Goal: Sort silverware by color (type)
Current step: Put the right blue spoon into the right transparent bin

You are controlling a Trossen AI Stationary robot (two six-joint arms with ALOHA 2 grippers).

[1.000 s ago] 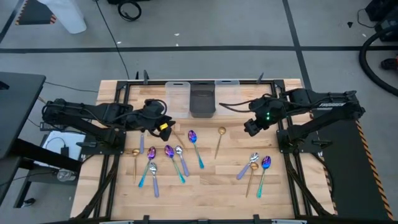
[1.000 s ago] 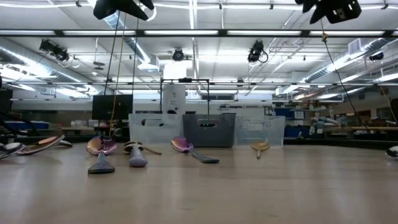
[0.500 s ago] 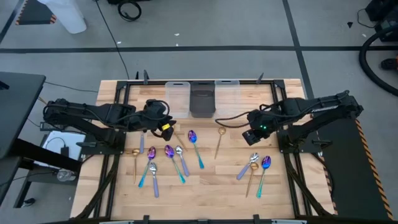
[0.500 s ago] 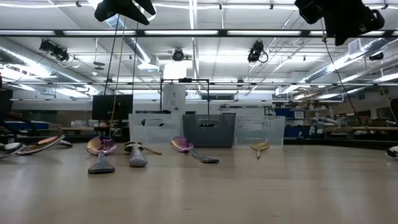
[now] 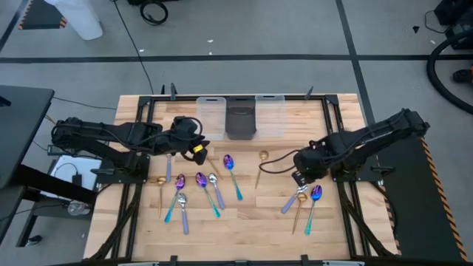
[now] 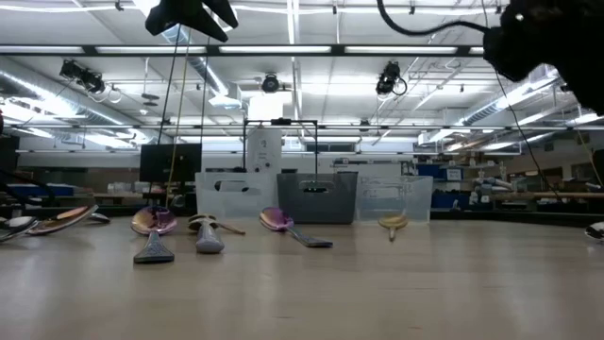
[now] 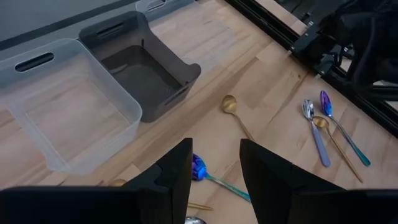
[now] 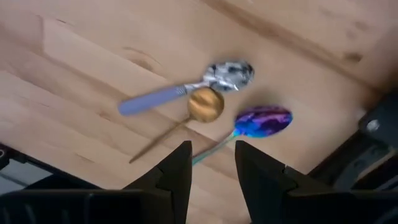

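Directly beneath the right hand [image 5: 298,179], fingers parted and empty, lie three spoons [image 8: 208,104]

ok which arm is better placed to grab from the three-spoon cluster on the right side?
Right. The right gripper hangs open directly over that cluster: lavender-handled spoon, gold spoon, teal-handled spoon. The left gripper hangs open on the far side, by the clear bin.
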